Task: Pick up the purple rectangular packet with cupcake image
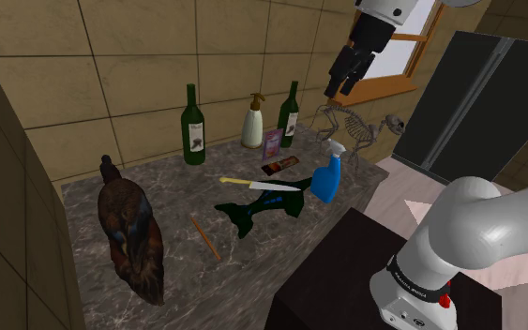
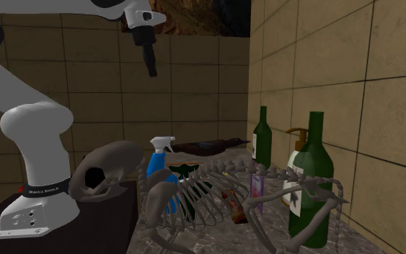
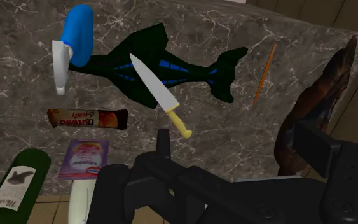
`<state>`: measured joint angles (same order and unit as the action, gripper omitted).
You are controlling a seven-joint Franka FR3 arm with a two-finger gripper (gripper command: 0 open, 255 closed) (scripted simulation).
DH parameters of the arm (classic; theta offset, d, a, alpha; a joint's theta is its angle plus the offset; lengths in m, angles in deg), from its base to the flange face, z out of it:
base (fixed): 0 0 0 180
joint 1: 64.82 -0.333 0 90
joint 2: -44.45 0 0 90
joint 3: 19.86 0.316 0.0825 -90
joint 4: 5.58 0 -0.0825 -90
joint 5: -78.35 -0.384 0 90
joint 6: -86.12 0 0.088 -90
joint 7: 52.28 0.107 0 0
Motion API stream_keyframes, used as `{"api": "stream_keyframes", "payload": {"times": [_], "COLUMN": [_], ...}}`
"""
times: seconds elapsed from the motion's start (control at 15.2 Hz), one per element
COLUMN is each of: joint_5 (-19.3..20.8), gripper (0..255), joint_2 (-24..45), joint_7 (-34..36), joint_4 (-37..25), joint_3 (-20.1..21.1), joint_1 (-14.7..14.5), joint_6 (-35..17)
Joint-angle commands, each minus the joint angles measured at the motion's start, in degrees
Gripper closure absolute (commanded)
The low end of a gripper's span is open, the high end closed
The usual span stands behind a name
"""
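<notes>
Barely started. No contact yet with the purple packet point(image 3: 84, 159), sitting untouched on the marble table point(image 3: 247, 127) close to the tiled wall, just beside a green wine bottle point(image 3: 15, 184) and a pale soap dispenser point(image 1: 252, 122), with a Nutella bar point(image 3: 87, 118) just in front. High above all this, the hand point(image 1: 340, 86), carrying nothing; no telling from here whether open or closed. Farther out on the table: a yellow-handled knife point(image 3: 160, 95) across a dark toy fish point(image 3: 158, 67), a blue spray bottle point(image 3: 75, 41), a pencil point(image 3: 264, 73), a brown bird figure point(image 1: 132, 234). Left to do, by the look of it: come down over the packet, close on it, lift. Tight quarters beside bottle and dispenser, so likely a careful descent.
</notes>
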<state>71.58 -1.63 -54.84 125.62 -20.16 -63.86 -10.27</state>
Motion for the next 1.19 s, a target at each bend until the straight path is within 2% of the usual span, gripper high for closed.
{"api": "stream_keyframes", "payload": {"times": [0.0,0.53,0.86,1.12], "joint_5": [0.0,5.62,7.51,7.41], "gripper": [0,0,0,0], "joint_2": [0.0,9.18,18.12,26.64], "joint_7": [0.0,-23.06,-37.24,-48.68], "joint_4": [0.0,1.9,-0.46,-4.09], "joint_3": [0.0,-10.36,-16.37,-20.56], "joint_1": [0.0,-3.06,-5.4,-7.34], "joint_6": [0.0,-7.61,-12.4,-15.85]}}
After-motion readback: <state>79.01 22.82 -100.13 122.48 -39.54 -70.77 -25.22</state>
